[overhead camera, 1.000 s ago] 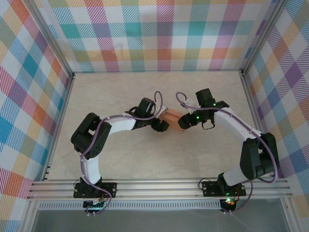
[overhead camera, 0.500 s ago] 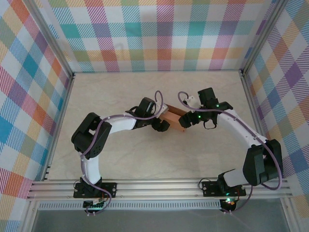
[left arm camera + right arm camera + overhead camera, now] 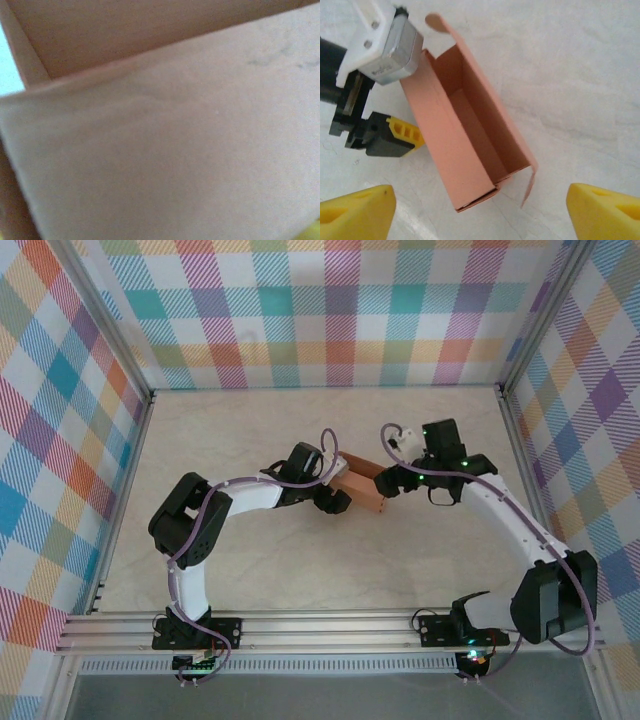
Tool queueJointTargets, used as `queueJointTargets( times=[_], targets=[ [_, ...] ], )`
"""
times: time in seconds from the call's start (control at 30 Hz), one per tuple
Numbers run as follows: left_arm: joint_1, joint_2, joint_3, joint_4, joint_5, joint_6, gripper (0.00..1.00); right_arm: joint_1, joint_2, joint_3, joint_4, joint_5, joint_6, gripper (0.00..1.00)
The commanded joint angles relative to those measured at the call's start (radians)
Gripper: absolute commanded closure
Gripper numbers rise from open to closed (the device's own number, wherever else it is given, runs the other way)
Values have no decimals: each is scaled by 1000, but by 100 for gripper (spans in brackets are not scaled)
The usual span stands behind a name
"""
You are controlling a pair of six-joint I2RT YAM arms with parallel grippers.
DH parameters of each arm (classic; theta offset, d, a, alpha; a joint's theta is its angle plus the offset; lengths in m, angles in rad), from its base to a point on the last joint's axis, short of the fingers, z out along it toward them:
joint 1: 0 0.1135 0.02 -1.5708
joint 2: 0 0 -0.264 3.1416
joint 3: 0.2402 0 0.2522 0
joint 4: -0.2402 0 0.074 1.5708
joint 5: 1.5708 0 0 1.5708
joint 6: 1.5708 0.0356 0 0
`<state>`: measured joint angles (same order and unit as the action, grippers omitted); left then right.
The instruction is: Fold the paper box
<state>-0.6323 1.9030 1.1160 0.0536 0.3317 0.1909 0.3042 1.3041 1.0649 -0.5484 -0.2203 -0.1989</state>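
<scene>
Since the right end effector point(image 3: 388, 480) has backed off the paper box point(image 3: 360, 490), its yellow fingers now stand spread wide, clear of the open end. With its arm bent low over the surface point(image 3: 300, 560), the left end effector point(image 3: 335, 498) stays clamped on the box near the middle.

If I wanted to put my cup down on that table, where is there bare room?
Bare table runs along the plaid back wall, left of the left arm, and between it and the right arm by the near rail. The middle is crowded: the left gripper and the open right gripper flank the paper box.
</scene>
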Motion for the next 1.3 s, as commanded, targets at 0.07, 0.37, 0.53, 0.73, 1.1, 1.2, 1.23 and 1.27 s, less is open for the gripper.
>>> queueJointTargets(
  times=[0.07,0.37,0.53,0.73,1.1,1.2,1.23,1.27],
  targets=[
    [-1,13,22,-10,24,-1,17,-88,44,2,93,-191,55,2],
    [2,21,25,-12,30,-11,18,-95,250,117,48,-367,-219,0],
    [3,23,27,-11,33,-16,18,-93,343,205,-66,-311,-329,0],
    [6,28,30,-12,34,-20,17,-72,398,243,-151,-304,-420,0],
    [9,30,34,-13,34,-30,18,-15,434,252,-234,-262,-493,0],
    [9,28,34,-12,35,-35,18,6,432,242,-235,-219,-498,1],
    [12,29,34,-11,35,-37,18,14,429,234,-228,-192,-493,3],
    [12,30,34,-12,36,-39,18,22,425,225,-216,-168,-490,4]
  ],
)
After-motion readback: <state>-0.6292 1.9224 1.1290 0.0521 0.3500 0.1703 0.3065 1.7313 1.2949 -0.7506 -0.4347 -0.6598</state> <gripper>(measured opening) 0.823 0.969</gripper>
